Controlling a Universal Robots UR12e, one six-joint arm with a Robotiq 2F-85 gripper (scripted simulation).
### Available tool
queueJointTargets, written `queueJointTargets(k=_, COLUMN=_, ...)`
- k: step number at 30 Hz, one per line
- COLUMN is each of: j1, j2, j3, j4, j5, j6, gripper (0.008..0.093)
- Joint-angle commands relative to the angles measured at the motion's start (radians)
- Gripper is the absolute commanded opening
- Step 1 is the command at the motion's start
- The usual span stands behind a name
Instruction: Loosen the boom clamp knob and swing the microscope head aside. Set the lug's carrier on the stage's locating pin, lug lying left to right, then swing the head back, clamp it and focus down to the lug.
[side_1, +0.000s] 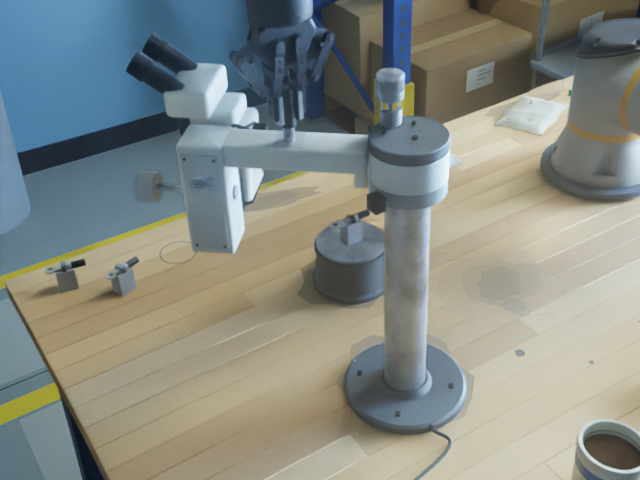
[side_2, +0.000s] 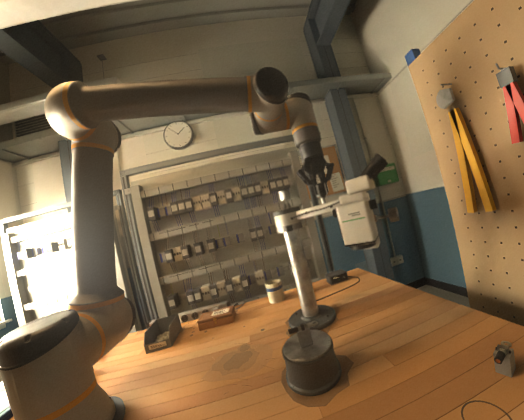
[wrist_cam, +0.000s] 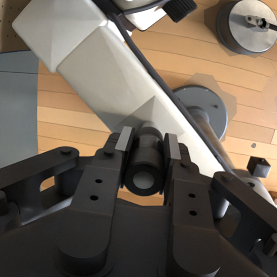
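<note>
A short dark peg handle (wrist_cam: 144, 157) stands up from the top of the white boom (side_1: 294, 150), and I grip it in my closed gripper (side_1: 288, 124). The boom reaches out from the collar on the grey column (side_1: 407, 289) to the white microscope head (side_1: 209, 170), which hangs over the left part of the bench, away from the stage. The round grey stage (side_1: 350, 266) stands beside the column with a carrier and lug (side_1: 354, 227) on top. The clamp knob (side_1: 390, 90) rises from the collar's top. Two more carriers with lugs (side_1: 121, 276) sit near the bench's left edge.
Cardboard boxes and a blue rack upright (side_1: 398, 41) stand behind the bench. My arm's base (side_1: 599, 119) occupies the right rear corner, beside a white bag (side_1: 530, 114). A cup (side_1: 607, 452) sits at the front right. A cable runs from the column's base plate (side_1: 406, 390).
</note>
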Motion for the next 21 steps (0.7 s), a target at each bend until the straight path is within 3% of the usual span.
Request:
queueJointTargets(k=1, j1=-0.002, j2=-0.004, j3=0.003, j4=0.0, j5=-0.001, j6=-0.002, gripper=0.008)
queueJointTargets(k=21, j1=-0.041, j2=-0.071, j3=0.079, j4=-0.009, j5=-0.001, j6=-0.041, gripper=0.008)
